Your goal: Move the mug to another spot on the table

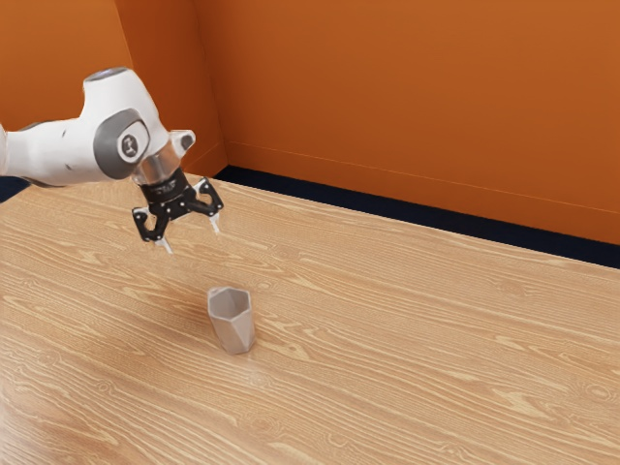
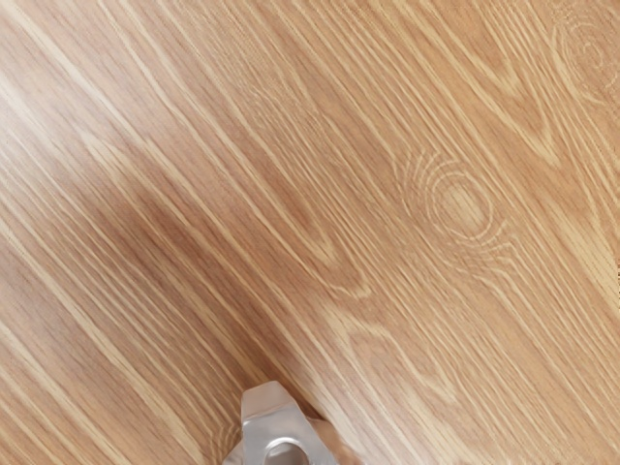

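Observation:
A grey faceted mug (image 1: pixel 232 319) stands upright on the wooden table (image 1: pixel 407 329). My gripper (image 1: pixel 190 235) hangs in the air above the table, up and toward the exterior view's left of the mug, apart from it. Its two light-tipped fingers are spread wide with nothing between them, so it is open. In the wrist view only a small grey piece shows at the bottom edge, with the wood grain of the table (image 2: pixel 387 194) around it.
Orange walls (image 1: pixel 407 87) with a dark baseboard (image 1: pixel 436 215) close off the table's far side. Bare wood stretches around the mug toward the exterior view's right and front.

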{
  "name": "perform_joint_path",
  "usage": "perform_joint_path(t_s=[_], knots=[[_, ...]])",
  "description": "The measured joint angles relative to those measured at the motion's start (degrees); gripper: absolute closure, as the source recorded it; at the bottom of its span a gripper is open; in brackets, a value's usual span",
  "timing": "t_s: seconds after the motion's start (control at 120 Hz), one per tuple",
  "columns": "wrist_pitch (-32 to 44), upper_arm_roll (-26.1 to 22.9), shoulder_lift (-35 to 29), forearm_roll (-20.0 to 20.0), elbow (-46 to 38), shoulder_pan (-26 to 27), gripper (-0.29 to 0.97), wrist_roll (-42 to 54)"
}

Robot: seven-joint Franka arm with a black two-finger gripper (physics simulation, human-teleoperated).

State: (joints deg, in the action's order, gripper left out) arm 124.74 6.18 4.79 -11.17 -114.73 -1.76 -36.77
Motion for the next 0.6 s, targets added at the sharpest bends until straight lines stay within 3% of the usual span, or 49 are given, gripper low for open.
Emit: perform_joint_path(t_s=[0.133, 0.275, 0.375, 0.6], knots=[[-3.7, -1.0, -1.9, 10.7, 5.9, 1.8, 0.0, 0.6], [-12.0, -3.4, 1.4, 20.2, 21.3, 3.2, 0.0, 2.8], [-17.2, -4.1, 4.4, 22.8, 28.0, 4.0, 0.0, 4.6], [-22.5, -4.3, 5.0, 24.5, 29.3, 4.1, 0.0, 7.9]])
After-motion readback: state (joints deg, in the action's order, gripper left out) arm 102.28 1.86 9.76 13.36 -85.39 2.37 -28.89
